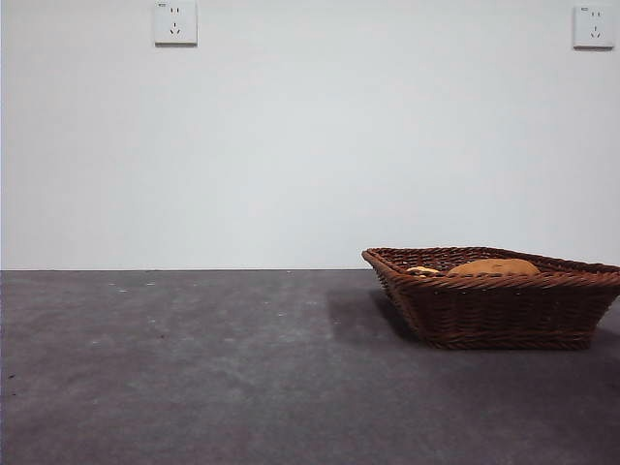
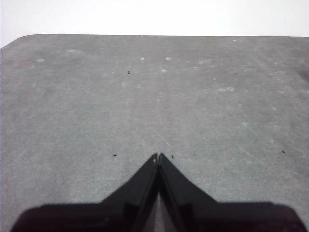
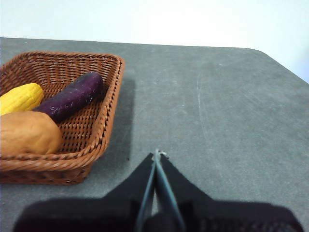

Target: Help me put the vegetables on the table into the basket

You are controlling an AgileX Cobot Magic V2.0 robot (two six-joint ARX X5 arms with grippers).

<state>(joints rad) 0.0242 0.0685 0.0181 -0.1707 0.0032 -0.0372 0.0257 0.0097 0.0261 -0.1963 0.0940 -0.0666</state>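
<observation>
A: Where's the veg?
B: All in the basket [image 3: 104,130]: eggplant [image 3: 72,96], potato [image 3: 29,133], yellow piece [image 3: 20,96] side by side. Basket sits on the counter [image 1: 194,368].
A: Grippers?
B: Left gripper [image 2: 158,155] clenched, empty, over bare counter. Right gripper [image 3: 157,153] clenched, empty, just beside the basket.

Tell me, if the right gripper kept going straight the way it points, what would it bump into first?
Probably just the table. The right gripper, shut, points over bare surface beside the basket, not at it. Nothing else shows ahead, though depth is hard to judge.
</observation>
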